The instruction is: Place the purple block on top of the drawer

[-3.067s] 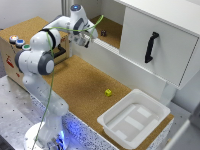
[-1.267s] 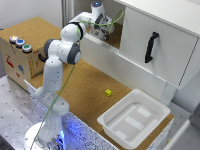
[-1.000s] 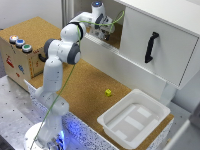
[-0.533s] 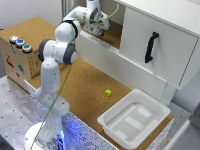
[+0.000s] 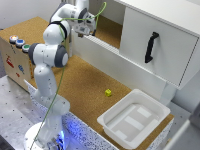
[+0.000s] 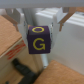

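Note:
The purple block (image 6: 40, 39), a dark cube with yellow letters on its faces, is clamped between my gripper's (image 6: 42, 29) two fingers in the wrist view. In the exterior view my gripper (image 5: 84, 30) hangs high at the back, beside the left end of the drawer (image 5: 160, 55), the large white cabinet with a black bar handle (image 5: 151, 47). The block is too small to make out in that view. The drawer's flat top (image 5: 165, 11) lies to the exterior view's right of the gripper.
A small yellow block (image 5: 108, 92) lies on the cork surface (image 5: 85, 85). A shallow white tray (image 5: 150, 127) sits at the front right. A wooden box with coloured buttons (image 5: 15, 50) stands at the left.
The arm has swung toward the exterior view's left, away from the white cabinet, with the gripper at about the same height. Over the last half second the gripper shifted noticeably.

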Robot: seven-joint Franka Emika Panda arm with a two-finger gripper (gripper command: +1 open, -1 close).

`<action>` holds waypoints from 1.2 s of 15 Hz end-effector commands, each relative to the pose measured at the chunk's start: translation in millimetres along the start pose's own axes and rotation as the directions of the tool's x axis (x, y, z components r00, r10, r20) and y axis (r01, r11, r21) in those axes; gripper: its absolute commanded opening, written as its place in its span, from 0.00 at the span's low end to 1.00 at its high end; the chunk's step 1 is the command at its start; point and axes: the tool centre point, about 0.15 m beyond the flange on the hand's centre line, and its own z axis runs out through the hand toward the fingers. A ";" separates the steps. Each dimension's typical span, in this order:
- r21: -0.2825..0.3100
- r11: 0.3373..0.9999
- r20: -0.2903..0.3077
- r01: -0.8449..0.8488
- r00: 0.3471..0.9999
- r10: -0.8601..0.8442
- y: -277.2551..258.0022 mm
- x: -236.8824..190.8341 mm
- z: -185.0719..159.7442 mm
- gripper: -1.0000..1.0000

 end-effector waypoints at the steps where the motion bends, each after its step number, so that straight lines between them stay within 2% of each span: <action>1: 0.032 0.979 -0.057 0.202 0.978 -0.200 -93.3 -19.5 19.4 0.00; 3: 0.048 0.950 -0.073 0.308 0.950 -0.304 -120.0 -5.6 30.0 0.00; 8: 0.134 0.861 -0.115 0.491 0.870 -0.479 -154.3 32.1 53.3 0.00; 12: 0.206 0.715 -0.088 0.668 0.740 -0.667 -185.1 30.3 74.3 0.00; 14: 0.202 0.697 -0.067 0.687 0.720 -0.691 -190.6 26.9 77.3 0.00; 15: 0.198 0.699 -0.080 0.687 0.722 -0.687 -190.7 25.9 74.3 1.00; 18: 0.182 0.676 -0.124 0.714 0.699 -0.704 -199.4 16.8 45.7 1.00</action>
